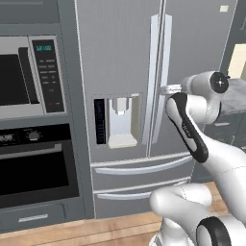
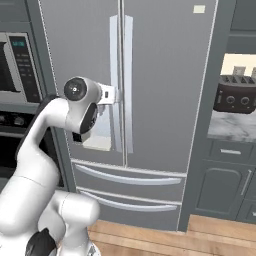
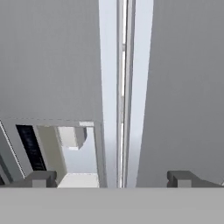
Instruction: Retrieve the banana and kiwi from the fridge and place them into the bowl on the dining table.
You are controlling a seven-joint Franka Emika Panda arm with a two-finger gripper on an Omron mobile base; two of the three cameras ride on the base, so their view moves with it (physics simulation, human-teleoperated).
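The grey steel fridge (image 1: 120, 57) (image 2: 165, 75) (image 3: 52, 65) fills the scene, both French doors shut. Its two pale vertical handles (image 1: 153, 72) (image 2: 129, 60) (image 3: 109, 87) run down the middle seam. My gripper (image 1: 167, 89) (image 2: 114, 94) (image 3: 113, 178) is still short of these handles at mid height and is open. In the hand view the dark fingertips (image 3: 41, 178) stand wide apart with both handles beyond them, and nothing is held. The banana and kiwi are hidden behind the doors. The bowl and the dining table are out of view.
A water dispenser (image 1: 120, 120) (image 3: 74, 148) sits in the left door, above two drawers (image 1: 139, 166) (image 2: 125, 175). A microwave (image 1: 29, 77) and wall oven (image 1: 38, 163) stand to the left. A toaster (image 2: 234, 95) sits on the counter (image 2: 232, 127) to the right.
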